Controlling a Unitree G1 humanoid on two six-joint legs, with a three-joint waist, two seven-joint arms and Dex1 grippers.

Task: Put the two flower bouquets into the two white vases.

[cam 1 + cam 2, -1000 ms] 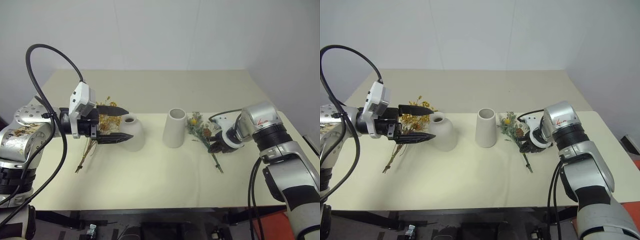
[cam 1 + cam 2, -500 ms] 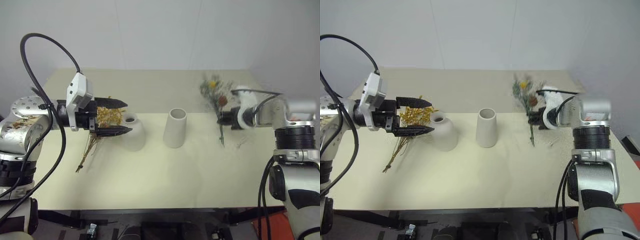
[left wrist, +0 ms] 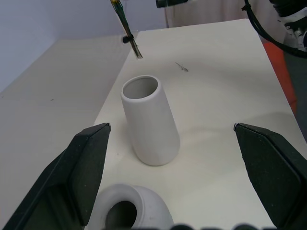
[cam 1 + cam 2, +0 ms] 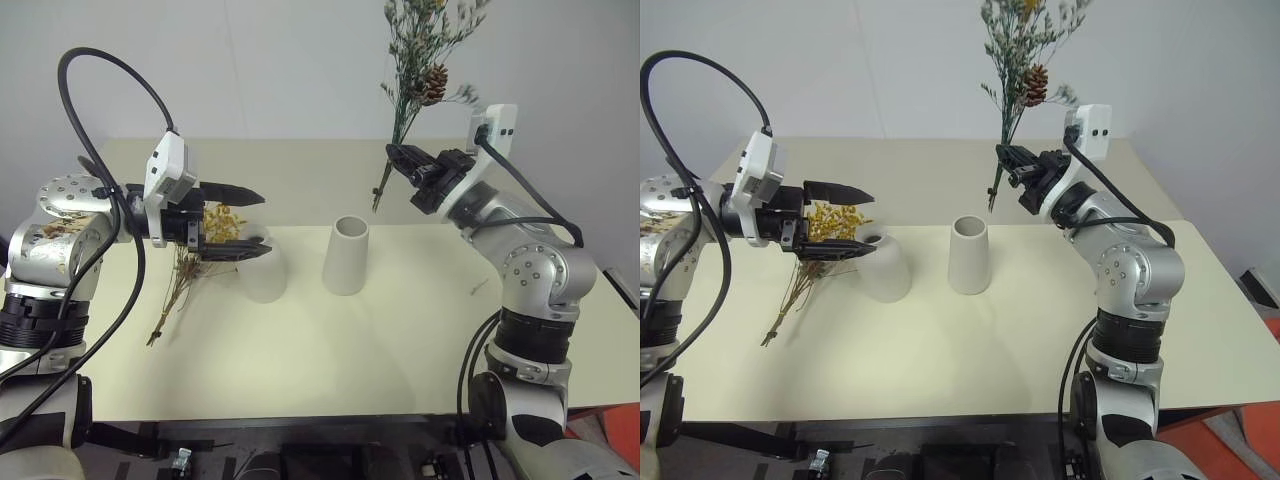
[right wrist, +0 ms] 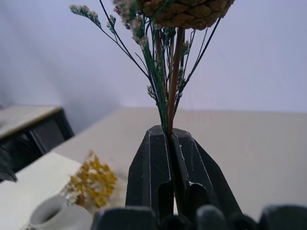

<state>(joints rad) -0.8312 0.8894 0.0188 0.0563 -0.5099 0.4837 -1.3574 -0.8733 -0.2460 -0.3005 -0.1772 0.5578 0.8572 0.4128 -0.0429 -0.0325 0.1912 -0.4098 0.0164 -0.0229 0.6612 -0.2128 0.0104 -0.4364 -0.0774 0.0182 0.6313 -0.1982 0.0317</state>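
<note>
Pinecone bouquet [image 4: 418, 70] clamped upright in right claw [image 4: 397, 157], above cylinder vase [image 4: 346, 255].

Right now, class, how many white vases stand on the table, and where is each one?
2. The rounded narrow-necked vase stands towards the table's left, just under the open left gripper; the cylinder vase stands near the middle, to its right.
</note>
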